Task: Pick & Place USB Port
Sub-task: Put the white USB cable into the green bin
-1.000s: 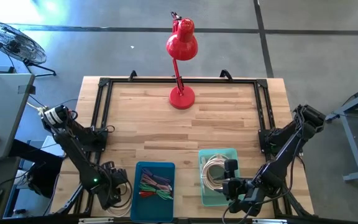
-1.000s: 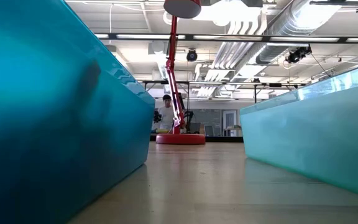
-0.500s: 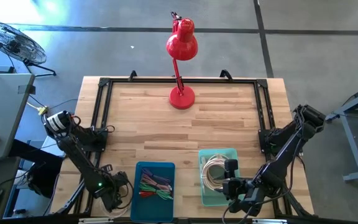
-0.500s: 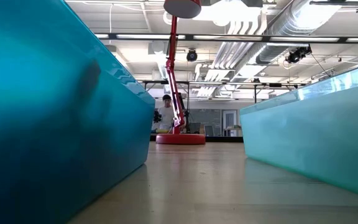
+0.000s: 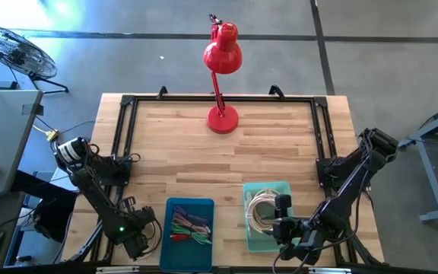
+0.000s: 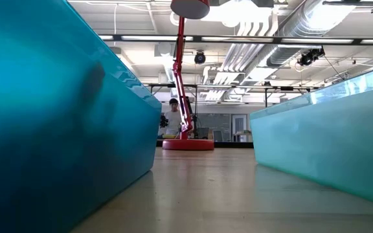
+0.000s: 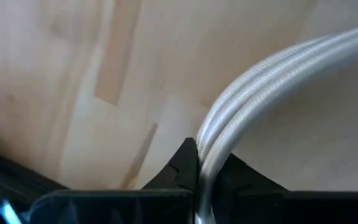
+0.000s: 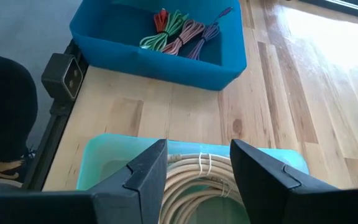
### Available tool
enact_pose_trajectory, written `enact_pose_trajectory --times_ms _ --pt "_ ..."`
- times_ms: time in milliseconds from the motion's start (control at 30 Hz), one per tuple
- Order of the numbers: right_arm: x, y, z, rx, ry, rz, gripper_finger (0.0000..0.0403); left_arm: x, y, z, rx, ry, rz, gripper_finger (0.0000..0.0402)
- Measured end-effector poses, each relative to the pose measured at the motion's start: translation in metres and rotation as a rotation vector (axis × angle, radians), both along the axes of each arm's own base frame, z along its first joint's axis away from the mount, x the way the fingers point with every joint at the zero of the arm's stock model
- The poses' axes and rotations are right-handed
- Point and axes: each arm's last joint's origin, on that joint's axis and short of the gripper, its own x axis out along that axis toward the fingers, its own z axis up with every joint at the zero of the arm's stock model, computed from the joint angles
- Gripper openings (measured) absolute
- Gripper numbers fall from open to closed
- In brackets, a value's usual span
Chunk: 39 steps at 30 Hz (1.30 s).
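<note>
USB cable (image 7: 253, 99), white, is clamped in the left gripper (image 5: 138, 242) jaws at the surface's near-left corner, beside the blue bin (image 5: 188, 210); placement remains. Right gripper (image 8: 197, 171) hangs over the teal tray (image 8: 98, 155), jaws apart.

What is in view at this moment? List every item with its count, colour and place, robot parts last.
desk lamp: one, red, base on the table's far edge at centre.
blue bin: one, blue, near edge left of centre, holding coloured cables.
teal bin: one, pale teal, near edge right of centre, holding a coiled white cable.
white cable: one, white, pinched in the left hand's fingers.
table: one, light wood, with a black frame.
fan: one, black wire, on the floor far left.
left hand: shut on the white cable, near left corner.
right hand: open, above the teal bin.
</note>
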Motion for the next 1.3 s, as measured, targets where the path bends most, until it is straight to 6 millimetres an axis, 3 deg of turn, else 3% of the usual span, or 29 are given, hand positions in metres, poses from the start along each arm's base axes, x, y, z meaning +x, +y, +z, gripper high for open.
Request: enact_pose_trajectory --times_ms 200,367,500,700,800,1000,1300 --pt "0.0 0.0 0.0 -0.009 -0.002 0.003 0.0169 0.003 0.0 0.024 0.122 -0.025 0.009 0.001" --pt "0.0 0.0 0.0 -0.009 -0.002 0.003 0.0169 0.008 -0.001 0.06 0.238 -0.112 -0.013 0.0009" --pt "0.0 0.0 0.0 -0.008 -0.002 0.003 0.0169 0.016 -0.002 0.097 0.359 -0.319 -0.061 0.0009" --pt "0.0 0.001 0.0 -0.012 -0.002 0.017 0.0169 0.033 -0.01 0.151 0.547 -0.76 -0.238 0.0009" --pt "0.002 0.001 0.002 -0.023 -0.024 0.025 0.0169 0.039 -0.015 0.169 0.668 -0.936 -0.316 0.0009" --pt "0.015 0.001 0.009 -0.039 -0.103 0.059 0.0169 0.047 -0.02 0.176 0.844 -1.017 -0.42 0.0009" --pt "0.037 -0.007 0.019 -0.042 -0.181 0.115 0.0169 0.073 -0.009 0.152 0.887 -0.969 -0.378 0.0009"
